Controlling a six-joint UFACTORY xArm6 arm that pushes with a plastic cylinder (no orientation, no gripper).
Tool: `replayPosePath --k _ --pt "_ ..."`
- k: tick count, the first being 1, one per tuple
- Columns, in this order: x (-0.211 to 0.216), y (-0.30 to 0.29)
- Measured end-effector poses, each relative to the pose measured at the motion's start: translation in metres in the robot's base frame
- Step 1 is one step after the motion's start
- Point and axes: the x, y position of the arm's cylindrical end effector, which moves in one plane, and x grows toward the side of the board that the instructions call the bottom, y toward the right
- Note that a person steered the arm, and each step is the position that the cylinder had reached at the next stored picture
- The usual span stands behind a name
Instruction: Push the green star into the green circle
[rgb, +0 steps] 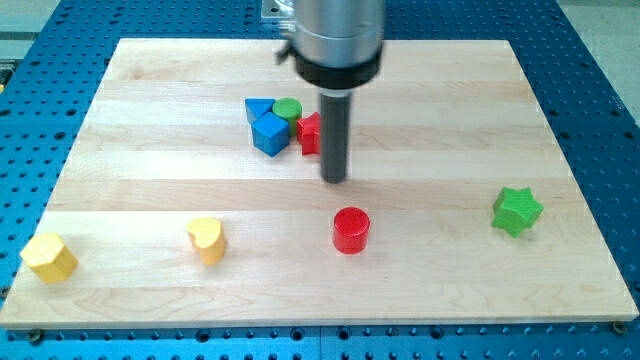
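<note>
**Our tip stands mid-board, far from the green star**

We begin with the pale wooden board (420, 110), which carries everything. Our dark rod ends in my tip (334, 181); it has no jaws, so it neither opens nor holds anything, and it touches no block. Just to the tip's upper left sits a huddle: a blue cube (270, 133), a blue triangular block (257, 108), the green circle block (288, 108) and a red block (310, 132) partly hidden by the rod. The green star block (517, 211) lies well apart, toward the view's right and lower. We judge we must get beyond it to drive it leftward. Below the tip rests a red cylinder (351, 230); farther left, a yellow block (207, 239) and another yellow block (49, 257).
</note>
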Motion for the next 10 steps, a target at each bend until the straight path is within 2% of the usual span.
replayPosePath --k 1,2,3,4,5,7,8,9,10 --pt "-0.025 -0.013" --pt "-0.024 -0.038" --pt "-0.018 -0.036" --pt "-0.012 0.032" --pt "0.006 0.099" --pt "0.129 0.096" --pt "0.136 0.171" --pt "0.091 0.21" --pt "0.062 0.202"
